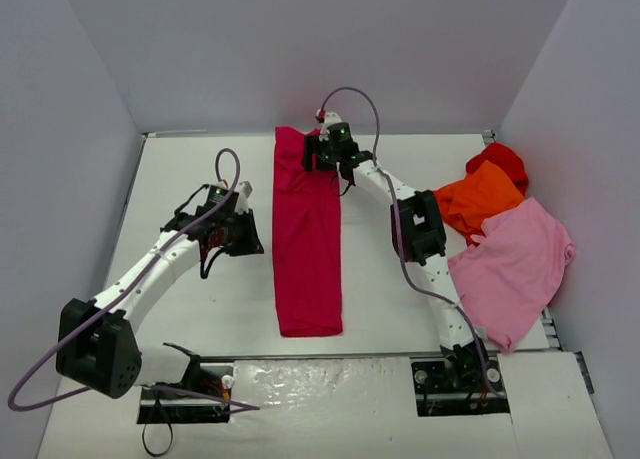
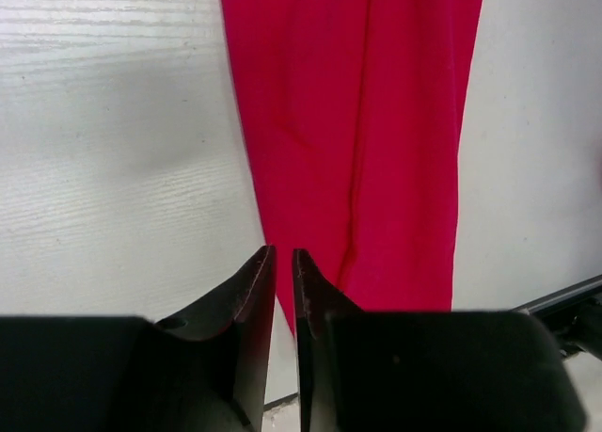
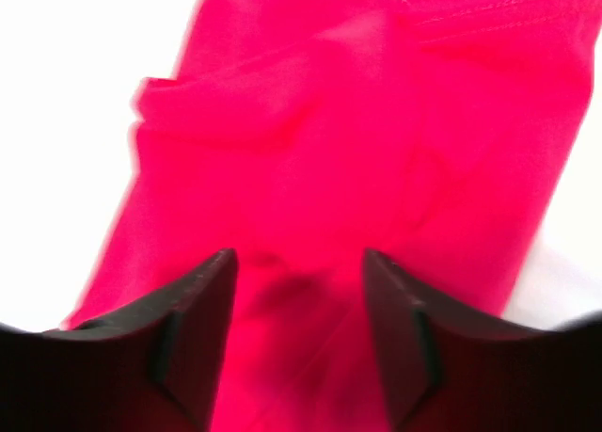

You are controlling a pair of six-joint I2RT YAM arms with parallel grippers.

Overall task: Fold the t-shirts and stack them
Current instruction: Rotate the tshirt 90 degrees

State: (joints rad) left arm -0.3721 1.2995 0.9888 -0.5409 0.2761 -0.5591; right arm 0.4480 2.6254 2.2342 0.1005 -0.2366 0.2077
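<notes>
Along the centre of the table (image 1: 210,309), far edge toward near edge, we find the crimson t-shirt (image 1: 308,244) lying as a narrow strip. The right jaws stand spread over its far end, gripping nothing. The left jaws, clenched empty, sit beside its left side. The orange t-shirt (image 1: 482,201), light pink t-shirt (image 1: 515,269) and bright red t-shirt (image 1: 500,159) are heaped at the right edge.

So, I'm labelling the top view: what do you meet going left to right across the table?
Left end effector → crimson t-shirt → right arm's elbow → light pink t-shirt.
</notes>
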